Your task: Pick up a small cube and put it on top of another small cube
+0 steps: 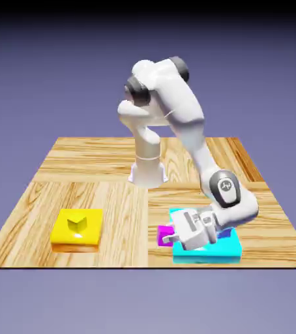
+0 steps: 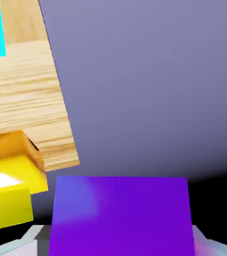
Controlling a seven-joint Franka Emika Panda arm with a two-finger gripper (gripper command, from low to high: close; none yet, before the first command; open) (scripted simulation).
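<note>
A white two-finger gripper (image 1: 169, 239) lies almost level, low over the table, its jaws closed tight on a tiny smooth cube (image 2: 121, 216). In the hand view that cube fills the space between the grey fingertips (image 2: 28, 239), its near face glossy violet shading to blue; in the exterior view it shows as a small magenta block at the gripper's tip. Just under the hand lies a flat cyan slab (image 1: 207, 250). Whether a second small cube sits on it cannot be told, as the hand covers it. Farther off, on the pale grained wooden table (image 1: 111, 196), rests a flat yellow slab (image 1: 77, 229) with a small yellow cube (image 1: 77, 225) on top. The glossy white arm (image 1: 183, 124) arches down, wrist bent sideways.
</note>
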